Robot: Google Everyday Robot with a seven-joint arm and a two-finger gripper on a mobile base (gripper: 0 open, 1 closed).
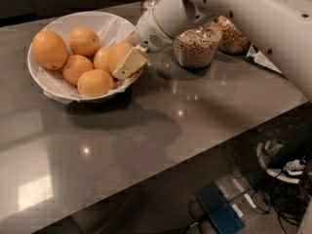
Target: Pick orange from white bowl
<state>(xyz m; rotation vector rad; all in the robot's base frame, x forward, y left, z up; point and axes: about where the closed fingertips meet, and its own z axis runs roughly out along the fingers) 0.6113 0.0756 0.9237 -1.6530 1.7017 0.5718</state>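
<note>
The white bowl (48,84), wide, shallow and lined with crinkled plastic film, stands at the back left of the grey table and holds several oranges. My gripper (124,65) reaches in from the right over the bowl's right rim, at the rightmost orange (117,52). Its cream-coloured tip lies against the front of that orange. The right side of the orange is hidden behind the tip.
Two glass jars of cereal (197,45) stand just right of the bowl, behind my arm. The table's (146,130) front edge runs diagonally at lower right. Beyond it on the floor lie cables and a blue box (219,211).
</note>
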